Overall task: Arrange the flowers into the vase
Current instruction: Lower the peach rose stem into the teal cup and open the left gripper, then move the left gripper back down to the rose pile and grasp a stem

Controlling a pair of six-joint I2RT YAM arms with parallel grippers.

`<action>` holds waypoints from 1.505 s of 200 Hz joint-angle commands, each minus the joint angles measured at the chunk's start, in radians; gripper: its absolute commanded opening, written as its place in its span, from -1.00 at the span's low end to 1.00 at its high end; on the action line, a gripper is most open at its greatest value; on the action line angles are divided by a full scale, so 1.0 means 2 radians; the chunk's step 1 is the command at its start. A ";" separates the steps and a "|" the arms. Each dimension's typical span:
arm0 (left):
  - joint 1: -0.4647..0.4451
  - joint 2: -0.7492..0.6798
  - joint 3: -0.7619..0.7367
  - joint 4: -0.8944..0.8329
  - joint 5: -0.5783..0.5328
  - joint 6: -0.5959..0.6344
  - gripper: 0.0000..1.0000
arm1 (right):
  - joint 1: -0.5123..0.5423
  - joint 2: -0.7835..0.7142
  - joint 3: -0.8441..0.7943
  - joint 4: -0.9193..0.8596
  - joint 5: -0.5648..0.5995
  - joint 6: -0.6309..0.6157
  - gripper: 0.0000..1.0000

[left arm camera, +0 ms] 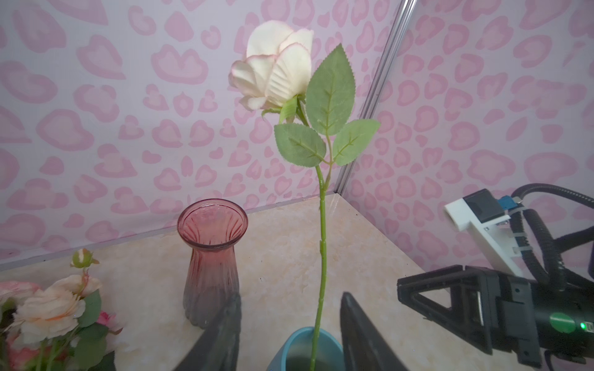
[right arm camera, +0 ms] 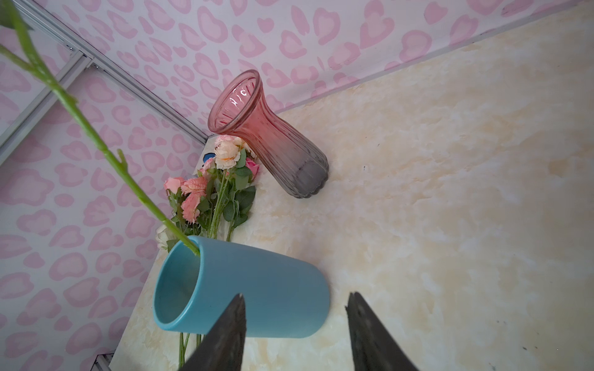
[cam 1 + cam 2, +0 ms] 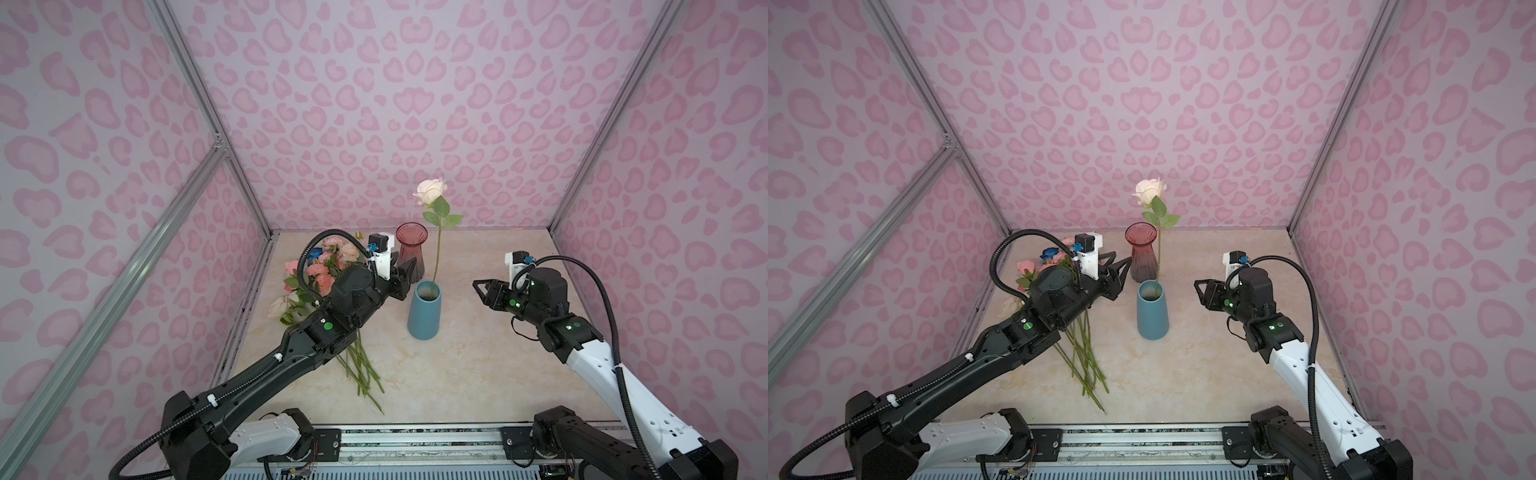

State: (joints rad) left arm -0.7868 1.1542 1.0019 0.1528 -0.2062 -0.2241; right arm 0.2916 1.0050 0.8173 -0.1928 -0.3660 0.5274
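Observation:
A white rose (image 3: 430, 191) (image 3: 1149, 192) (image 1: 276, 67) stands upright with its stem (image 2: 80, 119) in the blue vase (image 3: 424, 311) (image 3: 1152, 311) (image 1: 305, 347) (image 2: 257, 289) mid-table. My left gripper (image 3: 409, 272) (image 3: 1121, 259) (image 1: 291, 298) is open just left of the vase mouth; its jaws stop short of the stem without touching it. My right gripper (image 3: 478, 291) (image 3: 1199, 293) (image 2: 295, 297) is open and empty, to the right of the vase. The other flowers (image 3: 328, 270) (image 3: 1034, 266) (image 1: 48, 308) (image 2: 209, 189) lie in a pile at the left, partly hidden under my left arm.
A ribbed red glass vase (image 3: 410, 249) (image 3: 1142, 253) (image 1: 212, 257) (image 2: 266, 135) stands empty behind the blue one, close to my left gripper. Pink-patterned walls enclose the table on three sides. The pile's green stems (image 3: 365, 374) fan toward the front.

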 commanded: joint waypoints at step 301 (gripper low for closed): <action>0.225 0.393 0.185 -0.328 -0.070 -0.048 -0.90 | 0.000 0.074 -0.044 0.024 -0.008 0.000 -0.20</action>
State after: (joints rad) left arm -0.3359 1.9499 1.3613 -0.4904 -0.3553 -0.3180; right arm 0.2897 1.1500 0.7181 -0.1574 -0.3698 0.5346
